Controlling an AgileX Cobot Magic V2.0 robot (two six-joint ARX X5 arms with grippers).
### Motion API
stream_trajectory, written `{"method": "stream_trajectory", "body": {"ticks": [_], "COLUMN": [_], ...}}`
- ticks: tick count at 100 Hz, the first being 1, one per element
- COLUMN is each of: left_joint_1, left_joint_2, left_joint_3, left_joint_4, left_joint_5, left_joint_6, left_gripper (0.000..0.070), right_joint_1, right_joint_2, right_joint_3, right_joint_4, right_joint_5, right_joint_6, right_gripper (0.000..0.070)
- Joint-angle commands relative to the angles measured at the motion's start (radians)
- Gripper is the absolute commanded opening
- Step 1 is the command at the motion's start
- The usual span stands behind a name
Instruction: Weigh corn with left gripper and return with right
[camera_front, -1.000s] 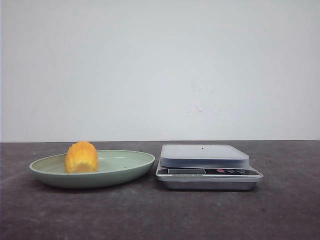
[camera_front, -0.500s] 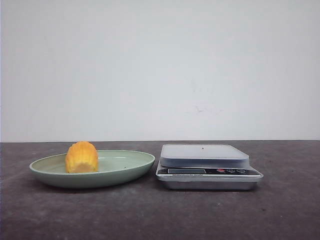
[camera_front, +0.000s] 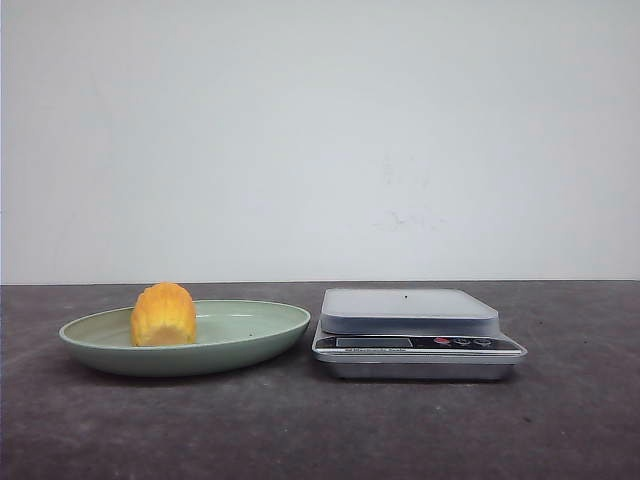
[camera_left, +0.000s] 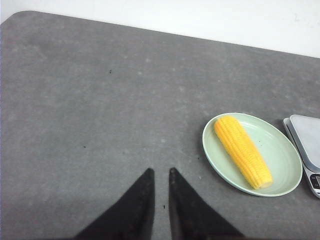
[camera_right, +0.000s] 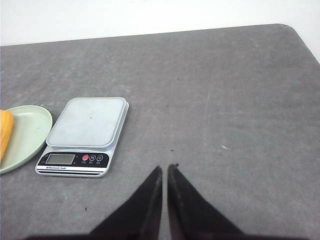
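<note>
Hovering over bare worktop (camera_left: 90, 100), left hand (camera_left: 159, 172) empty, fingers nearly pressed together, well apart from plate. Corn (camera_front: 163, 314) lies in green plate (camera_front: 250, 345), a full-length cob in left wrist view. Scale (camera_front: 415, 332) just beside plate, pan bare. Right hand (camera_right: 165, 169) empty, fingers nearly together, well away from scale.

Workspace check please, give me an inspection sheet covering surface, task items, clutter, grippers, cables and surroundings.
Surface: dark grey table, faintly speckled.
Job's things: corn lying in the green plate; scale beside the plate, platform bare.
Clutter: nothing seen.
Grippers: left gripper and right gripper above bare table, fingers nearly together, holding nothing.
Cables: nothing seen.
Surroundings: plain white wall.
</note>
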Motion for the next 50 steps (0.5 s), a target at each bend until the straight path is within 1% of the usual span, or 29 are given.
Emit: {"method": "stream_trajectory", "body": {"ticks": [1,45,50], "left_joint_1": [-0.005,-0.005,-0.003], "left_joint_2": [-0.002,-0.002,-0.003], "left_joint_3": [0.01,0.01,0.01], "left_joint_4": [0.008,0.009,0.005], "left_joint_5": [0.0,0.0,-0.002], "left_joint_6": [0.006,0.006,0.017], "left_gripper": [0.001,0.001,0.001], "right_joint_1": [0.003,0.003,0.003], "right_joint_2": [0.002,0.002,0.002], "right_joint_3": [0.01,0.01,0.01], "right_joint_4": [0.02,0.02,0.02], "right_joint_5": [0.003,0.003,0.003], "right_joint_6": [0.009,0.009,0.009], "right_gripper": [0.0011,0.0011,0.0011]}}
